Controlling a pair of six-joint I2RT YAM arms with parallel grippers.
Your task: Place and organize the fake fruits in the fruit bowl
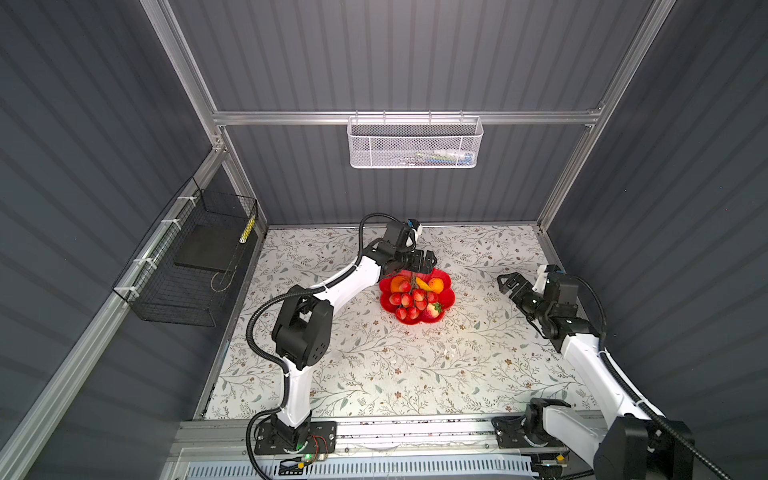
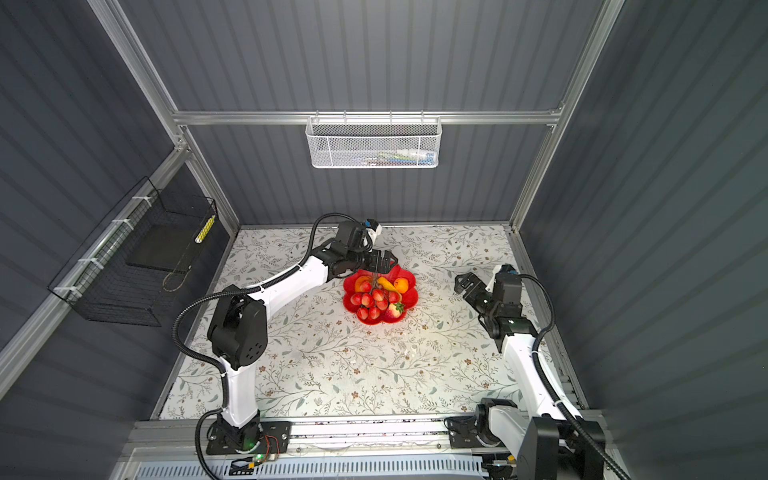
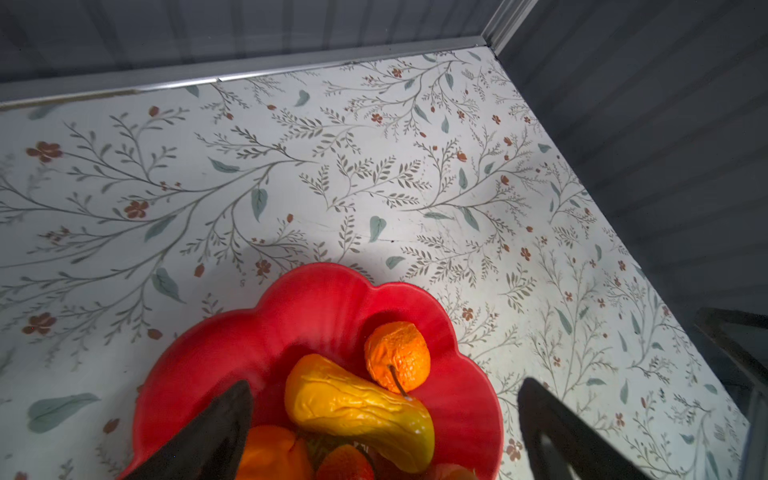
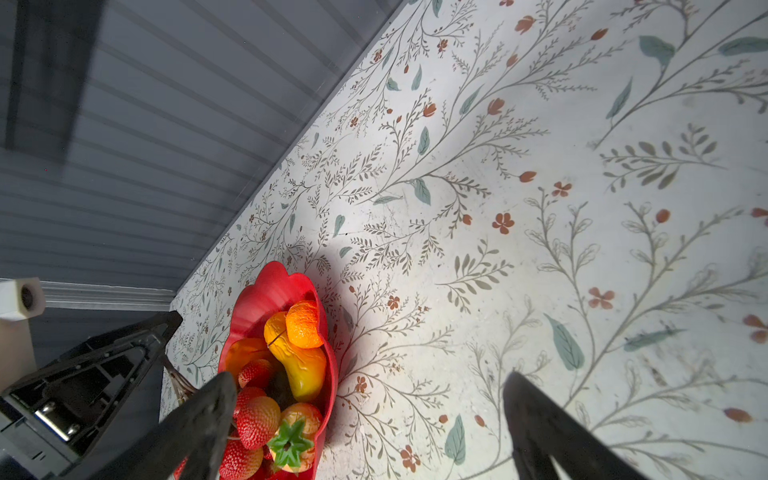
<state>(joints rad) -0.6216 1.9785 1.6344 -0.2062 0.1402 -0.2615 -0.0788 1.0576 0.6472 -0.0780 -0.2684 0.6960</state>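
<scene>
Left gripper point(image 1: 429, 261) up over the far rim of the fruit bowl point(image 1: 447, 297), fingers point(image 3: 208, 432) spread wide, nothing clamped between them. Directly below and between those fingers in the left wrist view: the yellow-orange curved fruit point(image 3: 357, 399) lying against an orange round fruit point(image 3: 397, 353), with the second orange round fruit point(image 3: 270, 453) tucked beside one finger. Just beneath the fingertips in both top views, the brown stem point(image 1: 412, 279) of the bunch of red berries point(image 1: 411, 302) standing up toward them; touching or not, impossible to tell. Strawberry point(image 1: 433, 311) at the bowl's near edge, farthest from the left fingers. Every fruit in view inside the bowl, the bunch draped across its middle.

Right gripper point(image 1: 508, 279) well off to the side of the bowl, over the floral table cover point(image 1: 374, 365), fingers point(image 4: 199, 424) likewise wide apart and empty. Between its fingertips and the bowl, only bare cover. In the right wrist view, bowl just beyond one finger, with the left gripper's black body close past it, crowding that far side.

White mesh basket point(image 1: 415, 143) hooked on the back rail and black wire basket point(image 1: 191, 266) on the side wall, both far from either pair of fingers.
</scene>
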